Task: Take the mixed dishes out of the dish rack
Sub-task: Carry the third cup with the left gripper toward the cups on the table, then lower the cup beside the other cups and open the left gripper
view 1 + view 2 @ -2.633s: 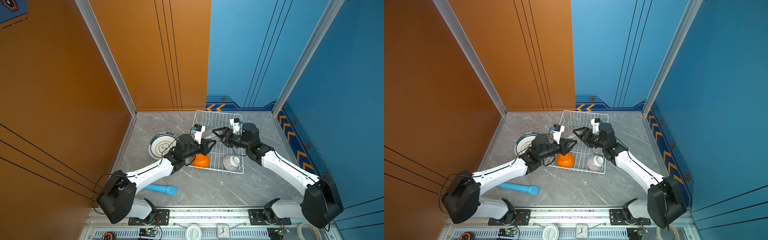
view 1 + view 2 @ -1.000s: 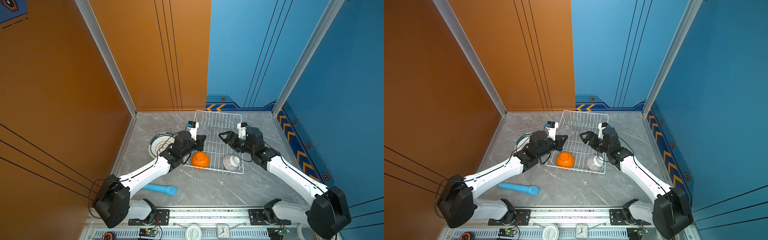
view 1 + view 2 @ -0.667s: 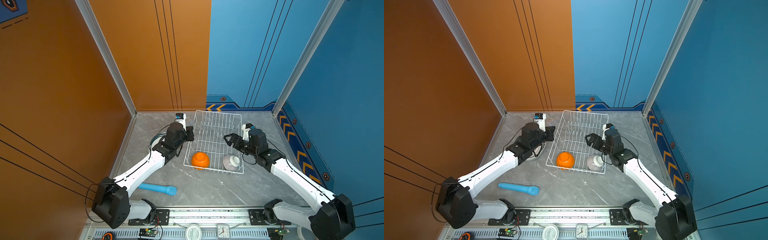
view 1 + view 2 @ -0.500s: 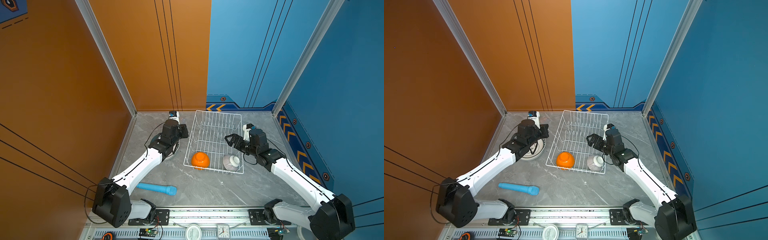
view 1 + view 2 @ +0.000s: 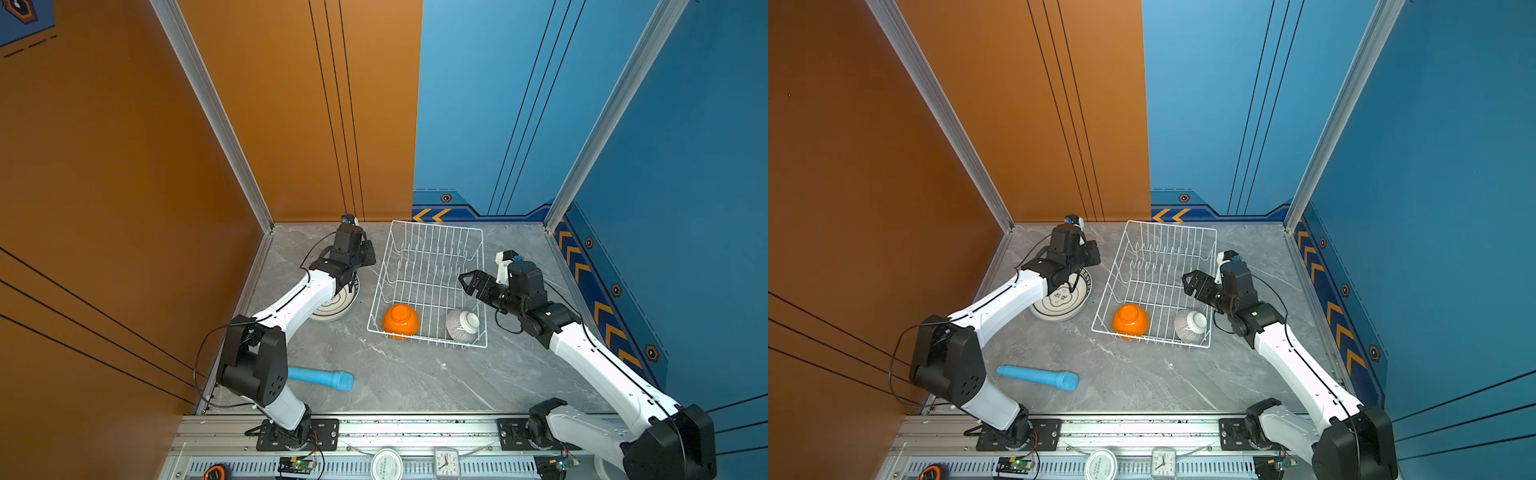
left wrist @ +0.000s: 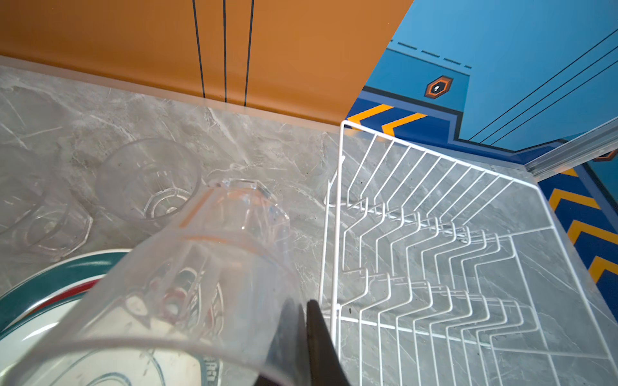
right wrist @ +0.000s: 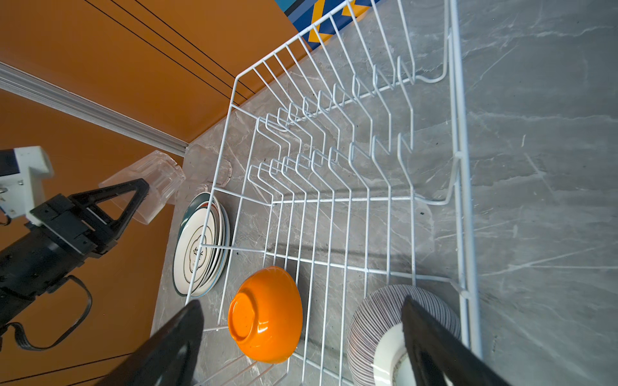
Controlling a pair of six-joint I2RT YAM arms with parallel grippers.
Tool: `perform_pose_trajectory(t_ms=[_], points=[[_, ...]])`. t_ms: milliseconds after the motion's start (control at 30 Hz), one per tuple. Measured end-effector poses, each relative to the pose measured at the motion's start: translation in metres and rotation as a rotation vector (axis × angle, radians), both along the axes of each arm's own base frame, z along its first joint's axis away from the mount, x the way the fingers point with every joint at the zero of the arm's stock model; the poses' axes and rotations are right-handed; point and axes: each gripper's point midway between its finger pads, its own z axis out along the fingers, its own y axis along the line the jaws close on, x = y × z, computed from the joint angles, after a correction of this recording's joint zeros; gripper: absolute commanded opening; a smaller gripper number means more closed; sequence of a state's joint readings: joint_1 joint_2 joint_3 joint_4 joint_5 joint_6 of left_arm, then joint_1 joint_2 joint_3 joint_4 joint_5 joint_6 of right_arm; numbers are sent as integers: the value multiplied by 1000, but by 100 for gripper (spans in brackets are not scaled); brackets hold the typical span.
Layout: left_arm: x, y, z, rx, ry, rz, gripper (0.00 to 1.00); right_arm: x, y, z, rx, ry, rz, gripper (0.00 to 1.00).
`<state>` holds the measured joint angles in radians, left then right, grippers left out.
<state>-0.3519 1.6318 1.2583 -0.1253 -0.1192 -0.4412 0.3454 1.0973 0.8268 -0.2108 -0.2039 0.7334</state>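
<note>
Ideally, the clear tumbler (image 6: 200,267), tilted over the stacked plates (image 6: 26,295) at the lower left of the left wrist view, was to be righted and lowered gently beside the two tumblers (image 6: 150,180) on the table (image 6: 100,110) left of the dish rack (image 5: 428,270), clear of the plates' rim. The left gripper (image 6: 299,320) was clenched on that tumbler's wall, one finger inside, while the right gripper (image 5: 467,282) was spread wide and empty at the rack's right edge in a top view, near the striped bowl (image 5: 463,326).

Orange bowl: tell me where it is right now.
In both top views the orange bowl sits in the near-left corner of the dish rack, left of the striped bowl.
</note>
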Motion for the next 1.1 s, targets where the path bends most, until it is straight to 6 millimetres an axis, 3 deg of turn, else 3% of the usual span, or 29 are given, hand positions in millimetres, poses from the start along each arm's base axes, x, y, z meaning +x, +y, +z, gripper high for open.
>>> perform_pose_trajectory(t_ms=[367, 700, 1100], points=[[29, 0, -18, 64, 105, -2, 0, -10, -5, -19, -18, 47, -3, 93], [48, 0, -52, 175, 209, -14, 0, -16, -13, -14, -12, 30, -18, 93], [71, -4, -77, 243, 294, -51, 0, -18, -16, -20, -19, 50, -25, 93]])
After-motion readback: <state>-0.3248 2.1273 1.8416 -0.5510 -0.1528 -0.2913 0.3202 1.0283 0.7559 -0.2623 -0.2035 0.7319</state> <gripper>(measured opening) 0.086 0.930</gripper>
